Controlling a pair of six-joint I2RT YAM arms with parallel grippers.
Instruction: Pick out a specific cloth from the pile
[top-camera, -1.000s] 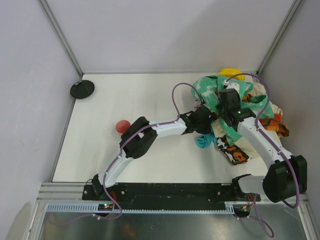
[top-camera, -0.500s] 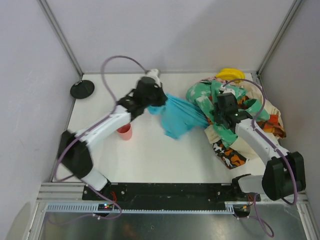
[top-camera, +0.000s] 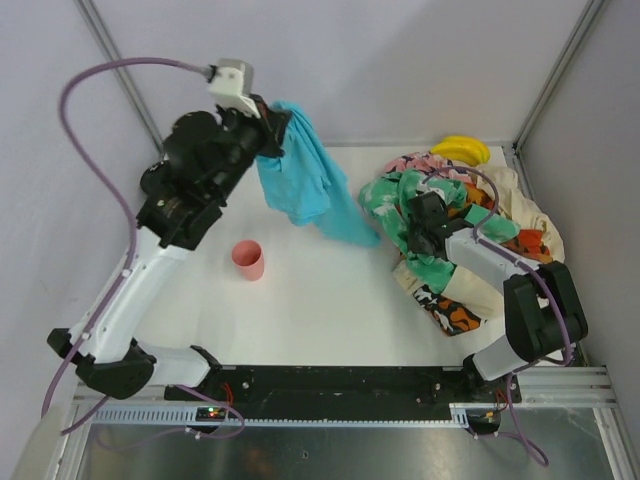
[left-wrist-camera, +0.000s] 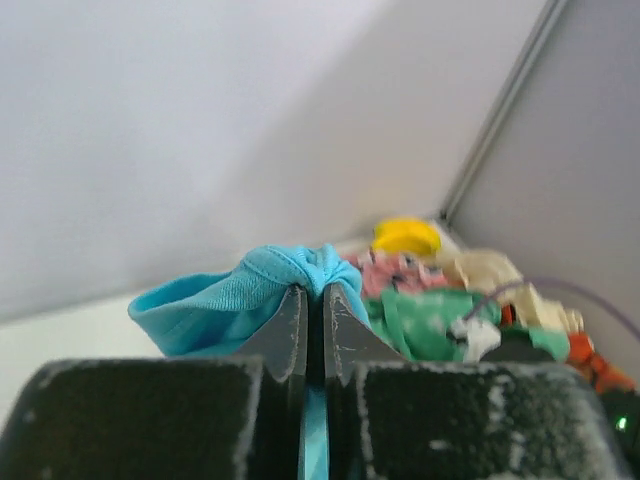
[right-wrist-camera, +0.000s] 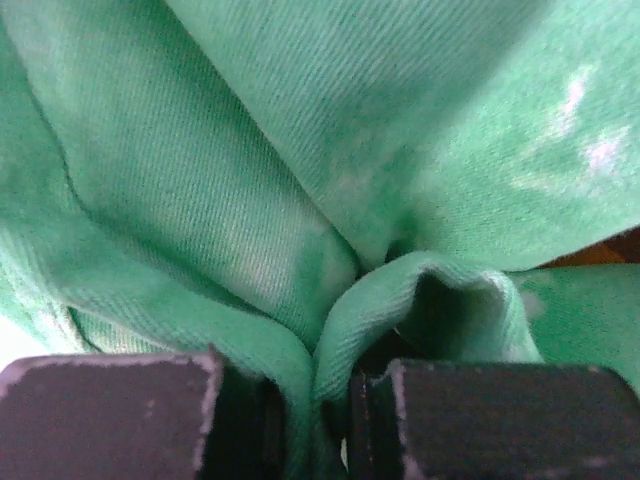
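My left gripper (top-camera: 278, 125) is raised high at the back left and is shut on the turquoise-blue cloth (top-camera: 305, 190). The cloth hangs from it, and its lower end reaches down beside the left edge of the pile (top-camera: 490, 262). In the left wrist view the jaws (left-wrist-camera: 314, 292) pinch a bunched fold of the cloth (left-wrist-camera: 210, 310). My right gripper (top-camera: 418, 226) sits low on the pile's left side. In the right wrist view it (right-wrist-camera: 325, 385) is shut on a fold of the green-and-white tie-dye cloth (right-wrist-camera: 300, 150).
A pink cup (top-camera: 249, 260) stands on the white table left of centre, below the hanging cloth. A yellow object (top-camera: 460, 150) lies at the back of the pile. Enclosure walls and posts stand close on the left, back and right.
My left arm has lifted the turquoise cloth up and to the back left, drawing it out of the pile. My right gripper has stayed on the pile, shifting slightly left.
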